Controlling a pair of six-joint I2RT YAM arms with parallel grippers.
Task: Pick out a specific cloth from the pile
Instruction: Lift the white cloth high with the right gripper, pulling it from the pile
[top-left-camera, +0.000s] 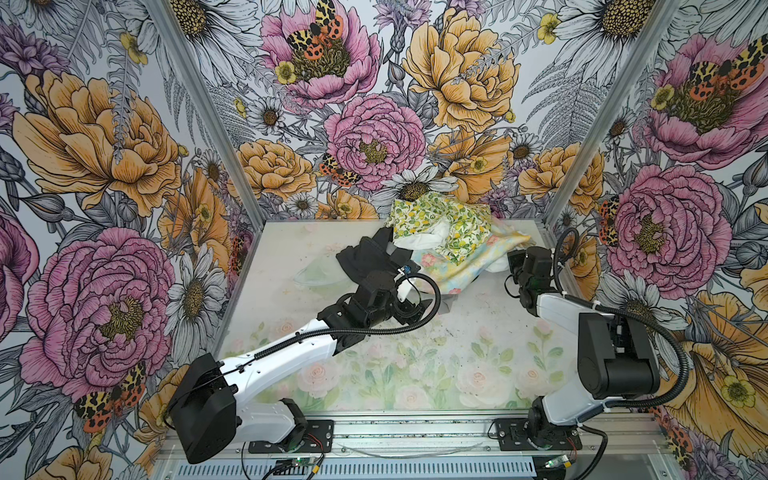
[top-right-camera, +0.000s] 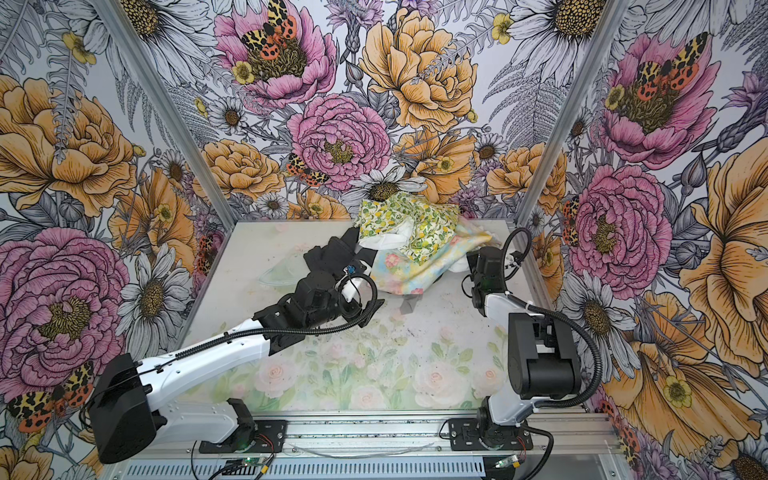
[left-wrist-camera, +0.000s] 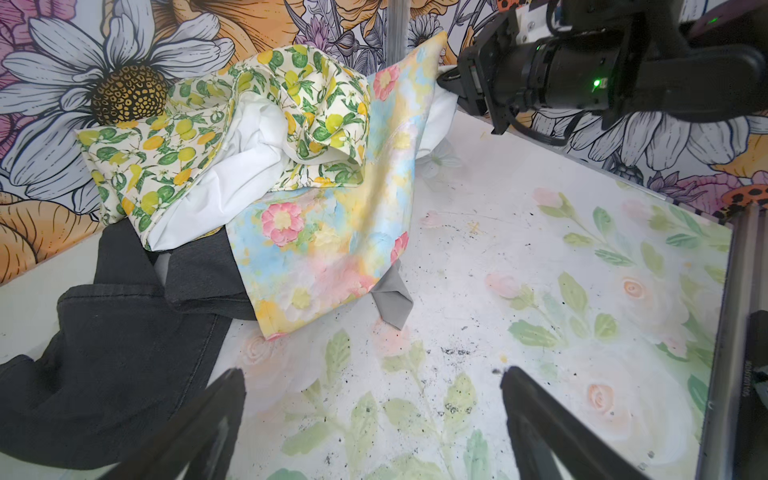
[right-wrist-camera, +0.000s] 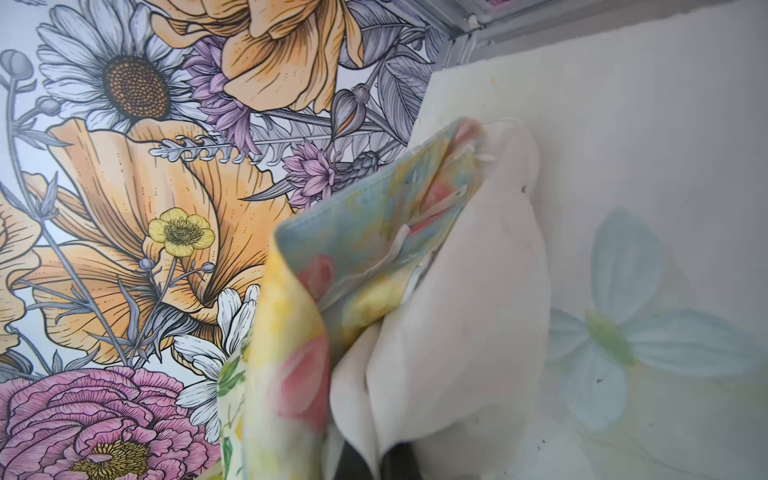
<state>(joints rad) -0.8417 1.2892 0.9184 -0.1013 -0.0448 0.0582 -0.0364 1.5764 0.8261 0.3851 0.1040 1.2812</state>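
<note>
right gripper (right-wrist-camera: 370, 461) pinched on white cloth (right-wrist-camera: 457, 311) at pile (top-left-camera: 436, 232) edge, beneath pastel floral cloth (right-wrist-camera: 374, 232); left gripper (left-wrist-camera: 372, 374) spread wide above table (left-wrist-camera: 498, 270), empty.

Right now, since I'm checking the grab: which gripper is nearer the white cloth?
Right. The right gripper is shut on the white cloth beside the floral cloth; the left gripper hangs open over the table, apart from it.

Enclosing far, left, right: bold floral walls (top-left-camera: 374, 124). Running along near edge: metal rail (top-left-camera: 415, 432). Dotting pale rose-print tabletop (top-left-camera: 415, 374): dark specks (left-wrist-camera: 455, 352).
</note>
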